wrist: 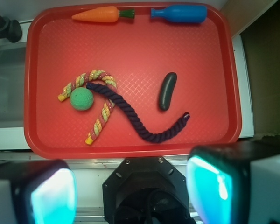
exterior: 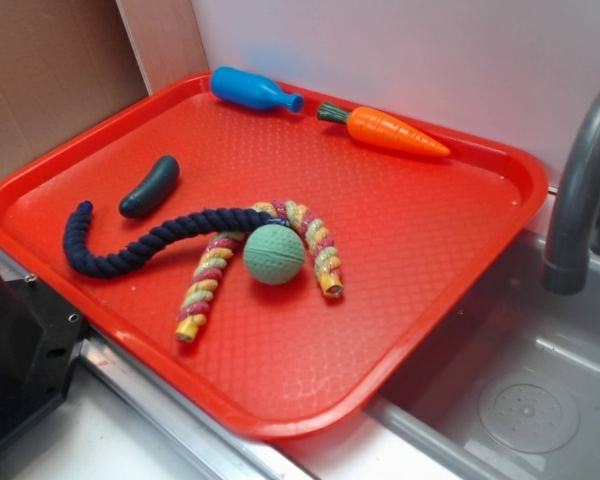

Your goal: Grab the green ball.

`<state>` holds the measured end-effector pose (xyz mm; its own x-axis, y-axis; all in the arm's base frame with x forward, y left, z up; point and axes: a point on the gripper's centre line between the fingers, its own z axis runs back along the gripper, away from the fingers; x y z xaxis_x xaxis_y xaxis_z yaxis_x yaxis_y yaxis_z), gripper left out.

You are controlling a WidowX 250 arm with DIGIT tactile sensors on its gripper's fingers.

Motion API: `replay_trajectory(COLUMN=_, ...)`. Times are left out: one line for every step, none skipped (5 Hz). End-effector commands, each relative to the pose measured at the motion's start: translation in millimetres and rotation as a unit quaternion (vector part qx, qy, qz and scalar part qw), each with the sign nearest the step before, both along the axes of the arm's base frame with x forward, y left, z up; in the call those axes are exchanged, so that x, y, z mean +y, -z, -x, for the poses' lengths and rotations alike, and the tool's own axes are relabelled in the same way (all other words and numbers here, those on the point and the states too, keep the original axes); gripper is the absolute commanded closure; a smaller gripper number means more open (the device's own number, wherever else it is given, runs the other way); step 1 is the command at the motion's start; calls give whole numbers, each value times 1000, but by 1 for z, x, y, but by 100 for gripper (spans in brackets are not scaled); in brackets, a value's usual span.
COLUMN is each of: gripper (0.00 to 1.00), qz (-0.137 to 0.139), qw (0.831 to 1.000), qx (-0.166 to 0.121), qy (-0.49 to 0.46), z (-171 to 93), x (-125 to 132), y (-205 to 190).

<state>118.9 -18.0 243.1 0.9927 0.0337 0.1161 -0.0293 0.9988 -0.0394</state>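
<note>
While the pincer [wrist: 130,186] hangs off the near edge of the red tray [wrist: 130,46], its two fingers [wrist: 49,193] are spread wide apart with nothing between them; both pads glow cyan in the wrist view.

Everything placed relative to the tray, near to far from the wrist camera:
- Navy rope [wrist: 135,112]: closest to the near rim, S-curve, one end toward the tray's right side, other end overlapping the multicolour rope.
- Multicolour rope [wrist: 95,93] (pink/yellow/green twist): bent in an arch, left of tray centre.
- Green ball [wrist: 82,99]: inside that arch, touching or just beside the twisted rope, resting on the tray floor. Fine ribbed lines visible in the exterior view [exterior: 274,254]. Well apart from the pincer.
- Dark green cucumber toy [wrist: 167,91]: right of centre, lying alone, near the navy rope's free end but apart from it.
- Orange carrot toy [wrist: 100,14]: at the far rim, left half.
- Blue bottle toy [wrist: 179,13]: at the far rim, right half, neck pointing at the carrot's green top.

Beside the tray's left rim: grey sink basin [exterior: 520,400] and faucet [exterior: 580,190].
</note>
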Motion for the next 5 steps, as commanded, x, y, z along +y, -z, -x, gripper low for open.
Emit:
replay_trajectory(gripper=0, qz=0, qw=1000, qx=0, qy=0, z=0, x=0, y=0)
replay_trajectory(gripper=0, qz=52, qw=991, qx=-37, qy=-116, z=-24, x=-22, y=39)
replay_trajectory(gripper=0, qz=38, qw=976, qx=-48, qy=-208, z=-38, x=-30, y=75)
replay_trajectory(gripper=0, qz=55, qw=975, qx=-39, qy=-212, z=-59, x=-37, y=113)
replay_trajectory(gripper=0, qz=45, qw=985, qx=-8, qy=-166, z=-74, x=-50, y=147)
